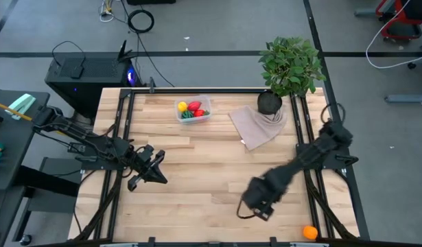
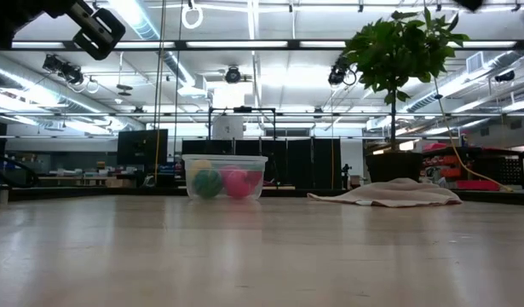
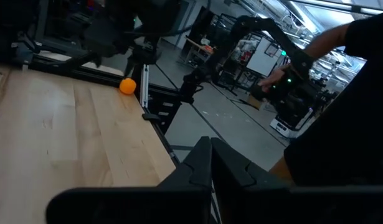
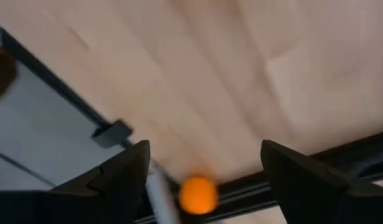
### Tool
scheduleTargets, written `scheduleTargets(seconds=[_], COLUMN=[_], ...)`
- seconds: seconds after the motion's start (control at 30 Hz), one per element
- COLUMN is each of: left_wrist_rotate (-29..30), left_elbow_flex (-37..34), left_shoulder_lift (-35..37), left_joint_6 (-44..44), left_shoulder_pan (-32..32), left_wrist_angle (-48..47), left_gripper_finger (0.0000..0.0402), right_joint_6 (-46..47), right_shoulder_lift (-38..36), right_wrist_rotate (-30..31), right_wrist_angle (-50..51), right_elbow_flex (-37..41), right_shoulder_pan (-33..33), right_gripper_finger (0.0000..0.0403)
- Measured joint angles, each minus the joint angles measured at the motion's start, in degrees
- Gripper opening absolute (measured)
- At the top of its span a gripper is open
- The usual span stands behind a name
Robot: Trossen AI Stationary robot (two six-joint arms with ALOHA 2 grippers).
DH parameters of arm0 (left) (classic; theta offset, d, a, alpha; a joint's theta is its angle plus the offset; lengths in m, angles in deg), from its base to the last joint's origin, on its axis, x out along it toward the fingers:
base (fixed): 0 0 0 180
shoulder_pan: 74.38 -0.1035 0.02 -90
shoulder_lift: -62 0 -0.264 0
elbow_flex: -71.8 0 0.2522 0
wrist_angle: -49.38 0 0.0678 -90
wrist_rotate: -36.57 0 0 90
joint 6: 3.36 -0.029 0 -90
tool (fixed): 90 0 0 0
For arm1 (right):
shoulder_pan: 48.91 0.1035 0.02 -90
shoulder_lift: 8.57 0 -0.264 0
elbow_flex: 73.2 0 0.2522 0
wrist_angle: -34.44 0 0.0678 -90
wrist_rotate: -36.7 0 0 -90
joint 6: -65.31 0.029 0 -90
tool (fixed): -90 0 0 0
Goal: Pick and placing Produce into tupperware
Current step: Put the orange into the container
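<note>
— Where are they in the job?

— Start with the wooden surface [image 1: 211,178]: it's mostly bare. The plant [image 1: 289,65] and the folded cloth [image 1: 257,125] sit at the far right, and the clear tub [image 1: 193,110] at the far middle holds yellow, red and green pieces. One orange ball [image 1: 309,232] is left, alone at the near right edge, well apart from the tub.

— So who's fetching it?

— The right end effector [image 1: 257,203], I'd say. It hangs over the near right part, fingers spread wide, empty, with the ball lying just ahead of it. The left end effector [image 1: 150,171] waits at the left, pinched shut on nothing.

— Next?

— Reach on towards the edge, straddle the ball, close without nudging it off.
</note>
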Motion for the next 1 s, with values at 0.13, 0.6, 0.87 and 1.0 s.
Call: scheduleTargets(seconds=[0.13,0.6,0.87,1.0], left_wrist_rotate=[0.7,1.7,1.7,1.7], left_elbow_flex=[0.0,0.0,0.0,0.0], left_shoulder_lift=[0.0,0.0,0.0,0.0], left_joint_6=[0.0,5.3,5.8,4.2], left_shoulder_pan=[0.0,-0.1,-0.1,-0.1], left_wrist_angle=[0.1,4.8,4.8,4.8], left_gripper_finger=[0.0020,0.0008,0.0017,0.0009], right_joint_6=[15.7,49.3,57.1,57.1], right_shoulder_lift=[-5.8,-5.7,-1.7,0.8], right_wrist_rotate=[-1.2,-10.9,-13.0,-18.0], right_wrist_angle=[-7.9,-26.9,-33.2,-33.9], right_elbow_flex=[9.1,22.6,23.1,23.1], right_shoulder_pan=[7.0,23.3,24.9,24.9], right_gripper_finger=[0.0315,0.0391,0.0384,0.0373])
